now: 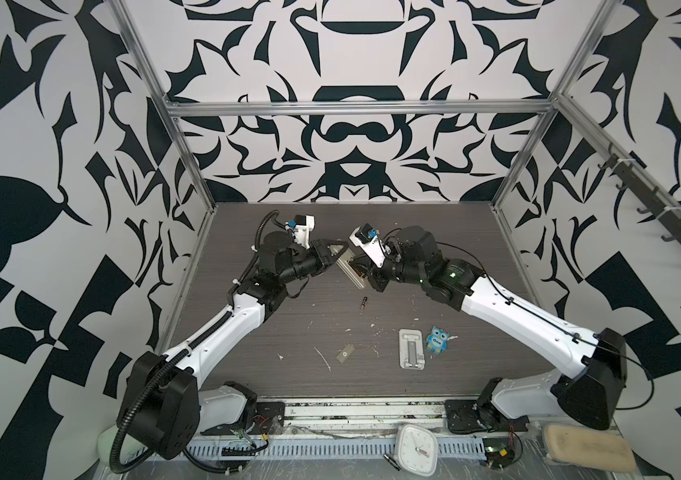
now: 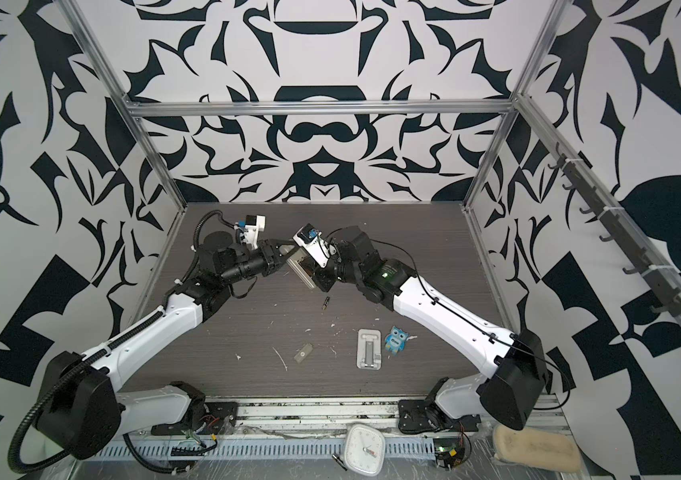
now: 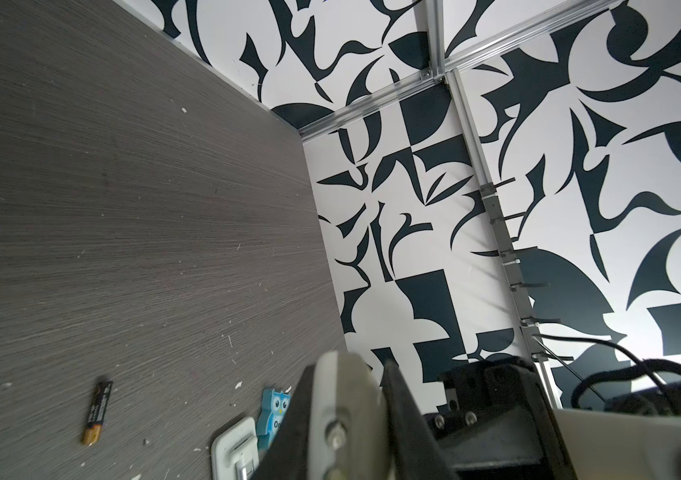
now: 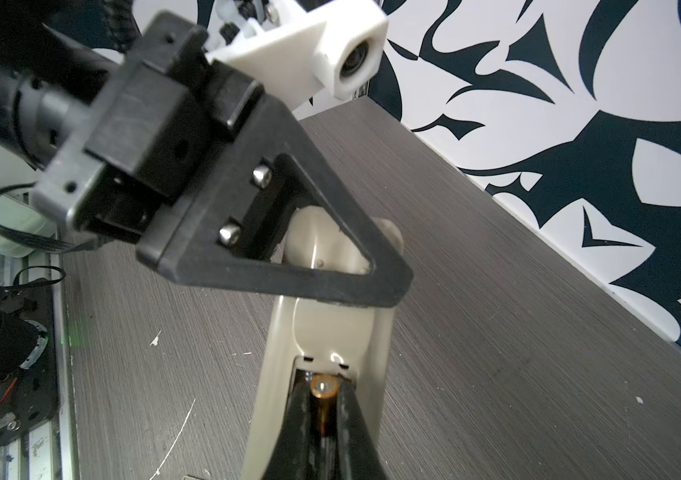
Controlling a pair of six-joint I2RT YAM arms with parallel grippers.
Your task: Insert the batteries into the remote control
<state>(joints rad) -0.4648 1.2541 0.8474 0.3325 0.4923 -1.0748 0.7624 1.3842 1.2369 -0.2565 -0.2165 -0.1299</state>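
Observation:
The remote control (image 1: 351,270) (image 2: 302,272) hangs tilted above the table's far middle, its beige-grey back (image 4: 322,328) up and the bay open. My left gripper (image 1: 339,254) (image 2: 288,252) (image 3: 347,386) is shut on the remote's far end. My right gripper (image 1: 362,272) (image 2: 314,270) (image 4: 324,386) is shut on one battery (image 4: 324,390), whose gold tip sits at the bay's inner end. A second battery (image 1: 363,302) (image 2: 324,302) (image 3: 97,411) lies loose on the table just in front of the remote.
A small grey-beige cover (image 1: 345,353) (image 2: 303,353) lies front of centre. A silvery slotted stand (image 1: 412,348) (image 2: 367,348) and a blue owl figure (image 1: 438,338) (image 2: 397,340) are front right. A white square clock (image 1: 415,449) sits on the front rail.

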